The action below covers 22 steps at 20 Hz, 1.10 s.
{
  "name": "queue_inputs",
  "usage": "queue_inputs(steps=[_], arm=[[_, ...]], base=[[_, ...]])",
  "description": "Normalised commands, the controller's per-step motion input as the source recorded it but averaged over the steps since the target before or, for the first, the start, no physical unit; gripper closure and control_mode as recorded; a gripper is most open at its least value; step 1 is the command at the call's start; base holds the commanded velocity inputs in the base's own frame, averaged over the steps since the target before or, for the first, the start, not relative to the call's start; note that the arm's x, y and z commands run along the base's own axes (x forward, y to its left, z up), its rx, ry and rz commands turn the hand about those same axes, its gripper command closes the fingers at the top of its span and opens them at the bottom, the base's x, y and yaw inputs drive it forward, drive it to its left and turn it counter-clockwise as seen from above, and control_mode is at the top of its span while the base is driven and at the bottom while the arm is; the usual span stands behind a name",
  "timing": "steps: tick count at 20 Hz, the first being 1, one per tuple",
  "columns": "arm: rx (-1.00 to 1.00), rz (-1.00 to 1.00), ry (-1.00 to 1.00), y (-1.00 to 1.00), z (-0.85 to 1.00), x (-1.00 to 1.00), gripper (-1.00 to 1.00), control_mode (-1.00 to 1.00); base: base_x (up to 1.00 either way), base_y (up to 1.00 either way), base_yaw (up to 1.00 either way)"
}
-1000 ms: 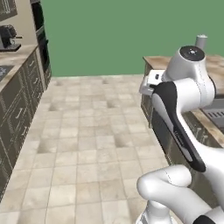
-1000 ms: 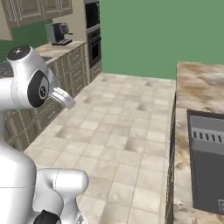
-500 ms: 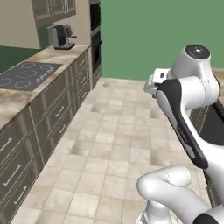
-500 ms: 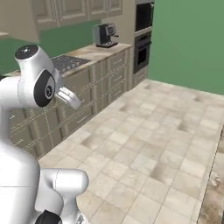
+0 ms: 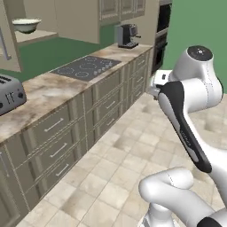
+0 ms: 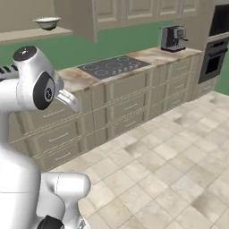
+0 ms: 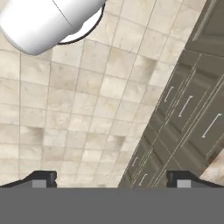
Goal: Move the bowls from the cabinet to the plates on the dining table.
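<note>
Compared with half a second ago, both base views have swung further toward the wall of units, so the camera has turned and the things themselves did not move. Now a toaster (image 5: pixel 8 98) stands at the far left on the marbled worktop (image 5: pixel 48 91) in the left base view. Above it one bowl (image 5: pixel 26 25) sits on the shelf of the open cabinet (image 5: pixel 37 36), up at the left; it looks pale, and I cannot tell which of the two bowls it is. In the right base view the same bowl (image 6: pixel 47 22) shows at the upper left.

More to the right lies the dark hob (image 5: pixel 85 67), set into the worktop, and behind it the coffee machine (image 5: pixel 127 35), which was at the upper left before and is now nearer to the middle. The built-in oven (image 6: pixel 220 47) stands at the right end of the row.

The arm keeps its folded pose. In the hand view the gripper (image 7: pixel 112 178) looks down at the tiled floor (image 7: pixel 87 109) and the drawer fronts (image 7: pixel 188 113); the jaws are spread wide apart and hold nothing, same as before.
</note>
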Motion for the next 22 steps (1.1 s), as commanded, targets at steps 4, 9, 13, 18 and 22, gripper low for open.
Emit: queue_inputs(steps=[4,9,13,18,22], arm=[[0.0,0.0,0.0,0.0,0.0,0.0,-1.0,1.0],[0.0,0.0,0.0,0.0,0.0,0.0,-1.0,1.0],[0.0,0.0,0.0,0.0,0.0,0.0,-1.0,1.0],[0.0,0.0,0.0,0.0,0.0,0.0,-1.0,1.0],[0.0,0.0,0.0,0.0,0.0,0.0,-1.0,1.0]], base=[[0.57,0.0,0.42],[0.78,0.0,0.4],[0.76,-0.01,0.42],[0.61,-0.25,0.43],[0.52,-0.43,0.42]])
